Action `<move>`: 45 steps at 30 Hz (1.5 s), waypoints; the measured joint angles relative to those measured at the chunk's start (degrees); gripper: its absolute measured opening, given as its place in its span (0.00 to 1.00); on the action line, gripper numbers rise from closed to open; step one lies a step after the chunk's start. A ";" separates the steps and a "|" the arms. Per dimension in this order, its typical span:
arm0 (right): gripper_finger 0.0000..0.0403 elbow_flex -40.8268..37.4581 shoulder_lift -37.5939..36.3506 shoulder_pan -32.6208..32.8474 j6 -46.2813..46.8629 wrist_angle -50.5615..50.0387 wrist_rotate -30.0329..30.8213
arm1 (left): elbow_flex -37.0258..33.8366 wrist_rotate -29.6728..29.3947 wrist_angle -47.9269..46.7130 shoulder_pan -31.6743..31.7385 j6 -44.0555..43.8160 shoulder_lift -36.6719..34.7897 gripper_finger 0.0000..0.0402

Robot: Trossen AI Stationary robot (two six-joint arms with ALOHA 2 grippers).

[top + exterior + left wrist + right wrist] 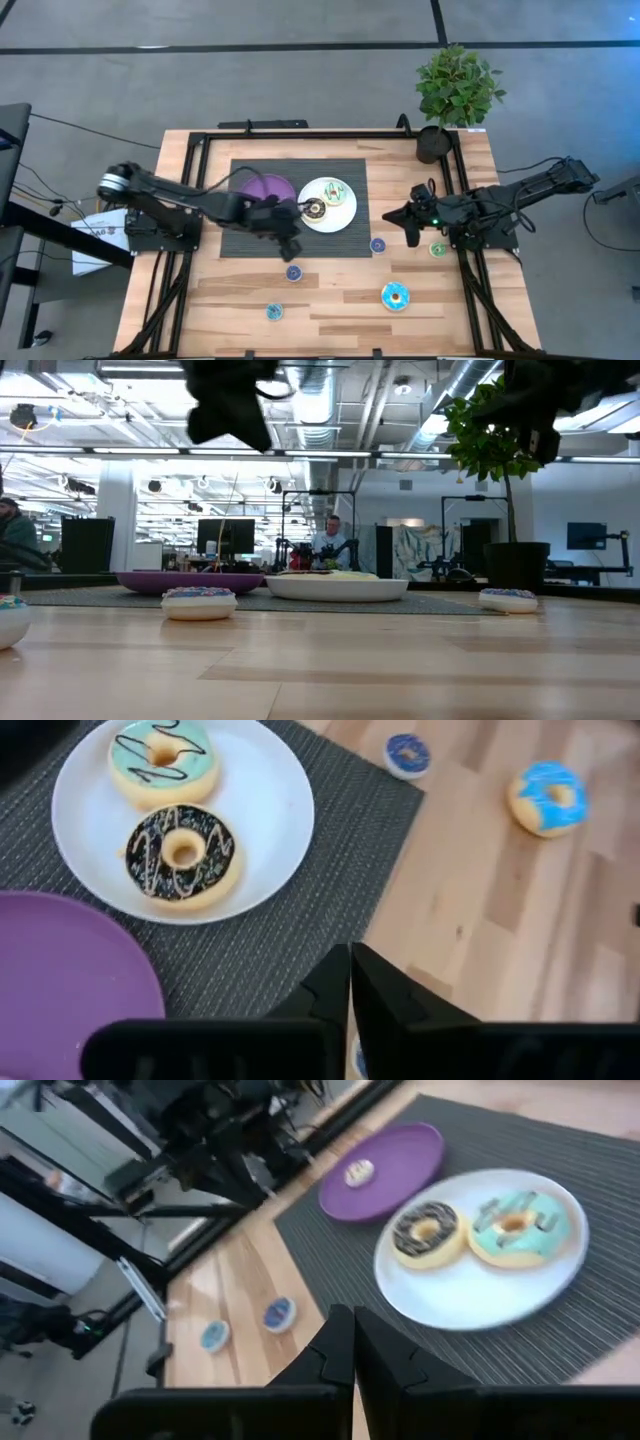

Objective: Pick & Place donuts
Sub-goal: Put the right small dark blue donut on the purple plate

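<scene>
A white plate [345, 218] on the dark mat holds a brown-iced donut [181, 855] and a light green one [162, 758]. Beside it, a purple plate [395, 1155] carries a small cream donut [359, 1173]. On the bare wood lie two small blue donuts [378, 245] [294, 272], a small cyan one [274, 312], a larger cyan one [395, 296] and a green one [438, 249]. My left gripper [350, 970] is shut with nothing in it, above the mat's near edge in front of the plates. My right gripper [352, 1330] hangs shut to the right of the white plate.
A potted plant [455, 95] stands at the far right corner. The black frame rails [200, 140] run along the table's sides. Between the scattered donuts, the near half of the table is bare wood [340, 320].
</scene>
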 joint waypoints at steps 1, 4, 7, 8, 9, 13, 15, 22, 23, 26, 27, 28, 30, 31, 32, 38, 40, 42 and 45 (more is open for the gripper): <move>0.00 0.02 0.47 0.00 -0.12 1.31 0.00 | -2.19 -0.23 1.08 -0.50 0.10 -2.32 0.01; 0.00 2.02 3.24 0.00 -0.26 1.47 0.00 | -8.32 -0.65 4.23 -1.58 0.41 -9.37 0.01; 0.00 5.83 8.26 -0.02 -1.65 0.29 0.00 | -14.46 -0.78 7.96 -1.93 0.42 -16.63 0.00; 0.00 7.60 10.50 -0.04 -1.71 -0.38 0.00 | -16.57 -0.78 8.99 -2.02 0.42 -19.17 0.00; 0.00 9.62 12.79 -0.07 -1.73 -1.73 -0.02 | -18.46 -0.76 10.01 -2.15 0.40 -21.58 0.00; 0.00 19.52 22.36 -1.16 -0.68 -14.16 -1.64 | -24.56 -0.71 12.99 -2.84 -0.37 -30.73 0.00; 0.00 24.64 27.12 -2.10 0.62 -22.27 -3.46 | -26.73 -0.69 13.73 -3.28 -0.59 -34.68 0.00; 0.00 35.97 39.71 -5.67 2.87 -40.66 -14.12 | -29.35 -0.74 13.64 -4.45 1.88 -44.39 0.00; 0.00 36.30 40.86 -6.02 3.27 -42.62 -15.73 | -29.35 -0.76 13.76 -4.46 2.37 -45.06 0.00; 0.00 36.57 44.03 -6.91 4.40 -45.81 -19.25 | -29.35 -0.72 13.79 -4.46 3.77 -46.56 0.00; 0.00 36.54 45.10 -7.15 4.98 -47.01 -19.92 | -29.34 -0.71 13.90 -4.46 3.87 -46.61 0.00; 0.00 36.54 46.11 -7.23 5.26 -47.51 -20.60 | -29.33 -0.72 13.82 -4.46 3.96 -46.86 0.00; 0.02 36.54 48.05 -7.18 5.26 -48.39 -21.07 | -29.35 -0.31 13.33 -4.48 4.12 -46.98 0.00; 0.04 36.54 48.93 -7.17 5.28 -48.35 -21.07 | -29.35 -0.16 13.54 -4.46 4.12 -46.94 0.00; 0.06 36.54 49.77 -7.17 5.27 -48.29 -21.07 | -29.35 0.02 13.53 -4.46 4.12 -46.90 0.00; 0.20 36.57 53.50 -7.19 4.94 -49.20 -20.78 | -29.35 0.09 13.24 -4.46 4.13 -46.86 0.00; 0.24 36.45 54.27 -7.17 3.97 -49.01 -20.72 | -29.35 0.07 13.27 -4.46 4.12 -46.86 0.00; 0.27 35.51 54.83 -7.17 3.00 -47.83 -20.72 | -29.35 -0.29 13.32 -4.46 3.77 -46.78 0.00; 0.31 33.75 54.96 -7.17 2.87 -46.95 -20.60 | -29.35 -0.49 13.31 -4.46 3.13 -46.65 0.00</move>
